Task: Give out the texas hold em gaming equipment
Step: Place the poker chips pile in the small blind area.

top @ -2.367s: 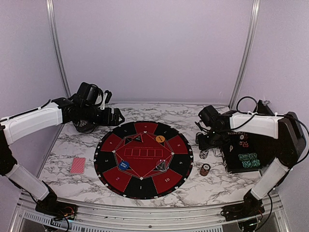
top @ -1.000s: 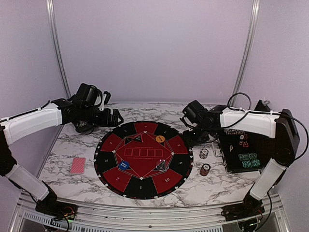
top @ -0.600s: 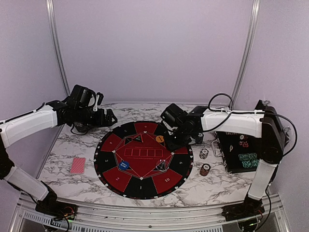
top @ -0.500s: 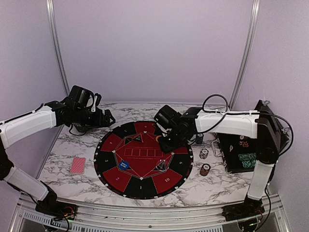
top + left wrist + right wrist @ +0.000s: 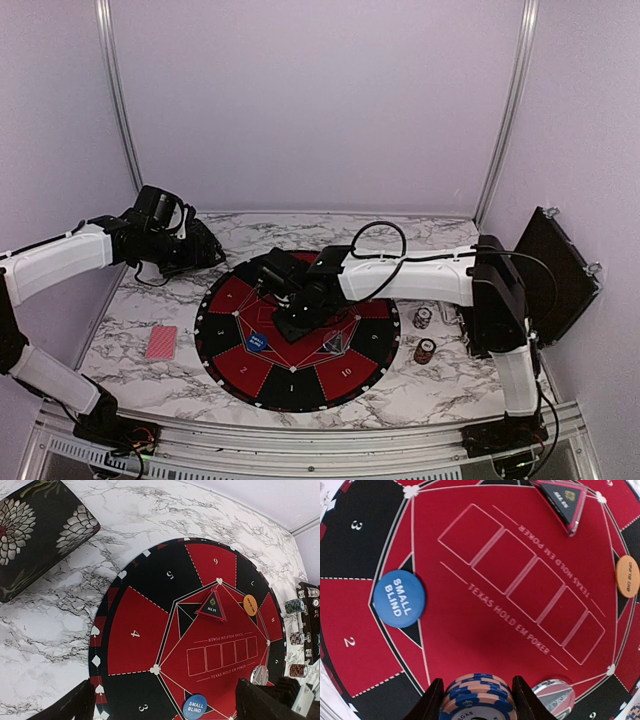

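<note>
My right gripper (image 5: 295, 318) hangs over the red centre of the round mat (image 5: 228, 300), shut on a short stack of blue-and-tan striped poker chips (image 5: 477, 696). Beyond it on the mat lie a blue "small blind" marker (image 5: 399, 598), an orange "big blind" disc (image 5: 627, 576), a black triangular "all in" marker (image 5: 563, 497) and a clear disc (image 5: 553, 696). My left gripper (image 5: 205, 255) hovers off the mat's far left edge, open and holding nothing. A red-backed card pile (image 5: 160, 341) lies on the marble at the left.
Three chip stacks (image 5: 423, 317) (image 5: 426, 351) stand on the marble right of the mat. The black case (image 5: 555, 275) sits at the far right, lid raised. A black flowered box (image 5: 35, 535) lies at the back left. My right arm stretches across the mat.
My right arm has swept left from beside the case across the mat to its centre, carrying the chips. My left arm has drawn back a little to the left, still open.
</note>
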You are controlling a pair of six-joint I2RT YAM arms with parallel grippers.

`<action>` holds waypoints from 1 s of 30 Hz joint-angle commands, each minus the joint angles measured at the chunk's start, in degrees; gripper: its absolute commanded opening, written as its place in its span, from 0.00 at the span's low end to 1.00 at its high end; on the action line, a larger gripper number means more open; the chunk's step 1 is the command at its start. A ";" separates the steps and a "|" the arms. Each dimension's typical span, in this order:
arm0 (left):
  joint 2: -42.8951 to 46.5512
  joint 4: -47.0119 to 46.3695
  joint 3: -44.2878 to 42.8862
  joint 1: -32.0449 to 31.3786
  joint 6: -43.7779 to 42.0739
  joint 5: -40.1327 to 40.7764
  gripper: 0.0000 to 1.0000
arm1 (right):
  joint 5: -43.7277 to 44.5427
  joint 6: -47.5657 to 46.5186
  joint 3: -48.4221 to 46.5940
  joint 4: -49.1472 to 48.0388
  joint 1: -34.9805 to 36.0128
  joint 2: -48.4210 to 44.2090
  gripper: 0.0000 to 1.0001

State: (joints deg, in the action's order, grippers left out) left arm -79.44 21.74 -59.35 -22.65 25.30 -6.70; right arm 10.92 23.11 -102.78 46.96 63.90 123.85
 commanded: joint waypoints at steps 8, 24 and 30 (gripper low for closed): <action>2.35 -0.05 3.40 2.72 1.54 -1.54 0.99 | 0.96 4.40 -15.36 5.02 5.58 9.54 0.39; 4.95 -0.53 8.81 3.81 0.40 -2.83 0.99 | -0.32 8.09 -24.47 7.82 8.50 16.55 0.39; 4.83 -0.53 8.89 4.37 -0.35 -3.63 0.99 | -1.38 8.70 -26.41 7.98 8.70 18.30 0.39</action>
State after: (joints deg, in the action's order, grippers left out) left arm -75.75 21.30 -51.00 -18.90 26.30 -9.15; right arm 10.33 30.50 -126.34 54.33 71.92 141.16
